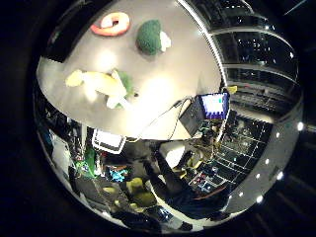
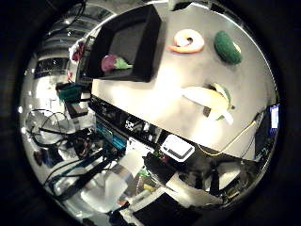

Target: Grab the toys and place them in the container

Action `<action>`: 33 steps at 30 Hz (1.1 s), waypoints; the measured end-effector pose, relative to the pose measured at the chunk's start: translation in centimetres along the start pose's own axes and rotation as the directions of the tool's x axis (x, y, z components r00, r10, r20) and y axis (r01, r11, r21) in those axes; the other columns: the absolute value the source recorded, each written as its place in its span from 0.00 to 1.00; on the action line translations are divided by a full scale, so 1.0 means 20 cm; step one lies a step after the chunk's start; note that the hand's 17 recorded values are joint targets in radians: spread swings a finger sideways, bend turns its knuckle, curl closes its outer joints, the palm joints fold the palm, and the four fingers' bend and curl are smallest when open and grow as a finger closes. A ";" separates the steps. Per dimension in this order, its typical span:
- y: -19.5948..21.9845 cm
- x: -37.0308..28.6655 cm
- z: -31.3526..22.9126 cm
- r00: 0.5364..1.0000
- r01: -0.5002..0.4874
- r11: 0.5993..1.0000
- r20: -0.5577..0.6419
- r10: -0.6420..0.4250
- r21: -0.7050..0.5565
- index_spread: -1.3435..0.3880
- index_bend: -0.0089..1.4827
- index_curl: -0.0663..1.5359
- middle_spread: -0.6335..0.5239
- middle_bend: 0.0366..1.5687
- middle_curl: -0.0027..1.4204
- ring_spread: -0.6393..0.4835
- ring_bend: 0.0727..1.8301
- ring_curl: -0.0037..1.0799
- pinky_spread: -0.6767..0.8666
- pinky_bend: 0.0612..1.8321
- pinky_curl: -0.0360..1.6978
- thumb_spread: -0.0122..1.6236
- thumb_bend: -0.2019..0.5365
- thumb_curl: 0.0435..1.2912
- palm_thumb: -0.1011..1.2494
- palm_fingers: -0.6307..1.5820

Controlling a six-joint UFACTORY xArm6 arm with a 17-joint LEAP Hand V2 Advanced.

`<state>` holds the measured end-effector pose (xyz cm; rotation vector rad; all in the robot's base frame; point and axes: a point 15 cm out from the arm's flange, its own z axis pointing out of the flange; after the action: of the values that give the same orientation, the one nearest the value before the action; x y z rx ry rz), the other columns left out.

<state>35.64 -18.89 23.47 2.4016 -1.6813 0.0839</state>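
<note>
No part of the hand shows in either palm view, so whether it is open, closed or holding anything cannot be told; both views look out from well above a pale grey table (image 2: pixel 155 101), with nothing close to the palm. On that table the nearest toy is a yellow plush corn cob with green husk (image 2: pixel 210 100), lying on its side. Taking the corn as the centre of a clock in the thumb-side view, an orange and cream ring-shaped toy (image 2: pixel 187 41) lies at about 11 o'clock, well apart from it, and a dark green round plush with a pale patch (image 2: pixel 227 46) sits at about 1 o'clock, just beside the ring but not touching it. At about 10 o'clock from the corn, farther out, stands a black rectangular container (image 2: pixel 149 44) with raised walls, and inside it lies a purple plush toy with green leaves (image 2: pixel 114 62), resting on the container's floor near one corner. Past the table's edge, a small laptop with a lit screen (image 1: pixel 214 105) sits near one corner of the tabletop.
</note>
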 end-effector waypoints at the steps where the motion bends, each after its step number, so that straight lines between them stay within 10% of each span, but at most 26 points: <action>1: 0.02 0.00 0.06 1.000 0.003 1.000 0.008 -0.003 -0.017 0.53 0.11 0.20 0.59 0.10 0.23 0.72 0.10 0.23 0.70 0.20 0.20 0.58 0.24 0.21 0.47 0.28; 33: -0.03 0.12 0.87 0.994 -0.066 0.989 0.076 0.076 -0.135 0.56 0.11 0.20 0.58 0.12 0.24 0.71 0.10 0.25 0.70 0.18 0.20 0.58 0.24 0.21 0.50 0.32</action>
<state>35.79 -24.40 6.87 2.2772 -1.7488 -0.1117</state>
